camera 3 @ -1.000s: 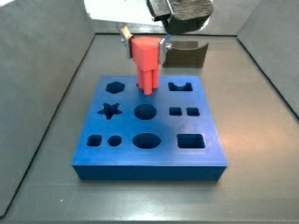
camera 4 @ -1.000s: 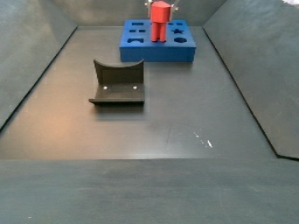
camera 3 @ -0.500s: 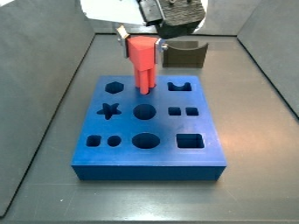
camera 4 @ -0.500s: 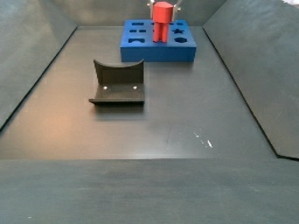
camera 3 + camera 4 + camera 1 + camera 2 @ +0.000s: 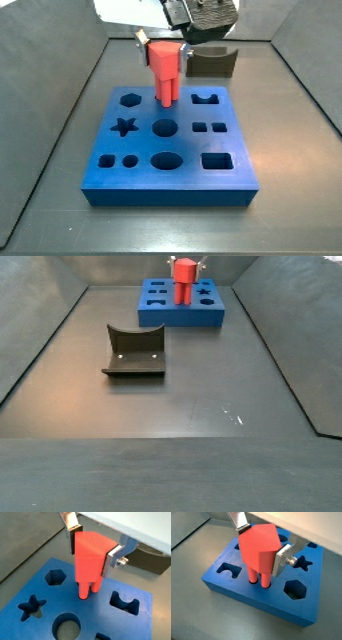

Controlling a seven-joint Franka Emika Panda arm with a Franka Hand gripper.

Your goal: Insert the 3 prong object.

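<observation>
The 3 prong object (image 5: pixel 89 559) is a salmon-red peg, held upright over the blue board (image 5: pixel 171 150). My gripper (image 5: pixel 93 547) is shut on its upper block, silver fingers (image 5: pixel 282 556) on either side. In both wrist views its slim prongs (image 5: pixel 256 576) reach down to the board's top, their tips at small holes near the board's edge. In a side view the peg (image 5: pixel 164 72) stands over the board's far middle. It shows small in a side view (image 5: pixel 185 273).
The board has several shaped holes: hexagon (image 5: pixel 130 100), star (image 5: pixel 124 127), round holes (image 5: pixel 166 128), squares (image 5: pixel 218 160). A dark grey curved block (image 5: pixel 135 351) (image 5: pixel 211 62) stands on the floor apart from the board; it also shows behind the board. Grey walls enclose the floor.
The peg and gripper have shifted a little toward the board's far edge over the last second; nothing else moved.
</observation>
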